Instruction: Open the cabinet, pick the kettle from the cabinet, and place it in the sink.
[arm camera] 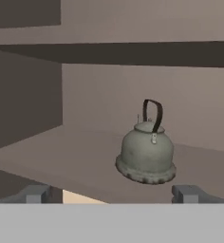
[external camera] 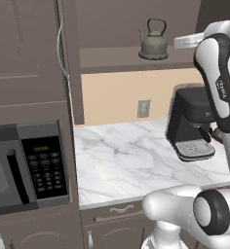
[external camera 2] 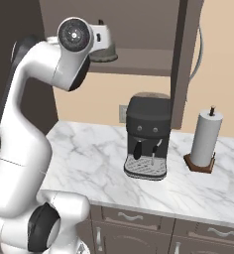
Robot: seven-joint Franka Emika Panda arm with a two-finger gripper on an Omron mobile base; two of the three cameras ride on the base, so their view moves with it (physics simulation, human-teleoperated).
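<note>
Left base view: the cabinet (external camera: 136, 56) is already open, and the kettle (external camera: 153, 41) sits upright on its bottom shelf, above the black coffee machine (external camera: 192, 124). Picking and sinking are left.

Right base view: the arm reaches up toward the shelf and hides most of the kettle (external camera 2: 103, 47). A paper towel roll (external camera 2: 205, 139) stands to the right on the counter (external camera 2: 89, 154).

Hand view: the gripper (arm camera: 113, 194) is spread wide and empty, short of the kettle (arm camera: 146, 152). It is squat grey-green metal with a ribbed base, a knobbed lid and a thin black loop handle standing up.
</note>
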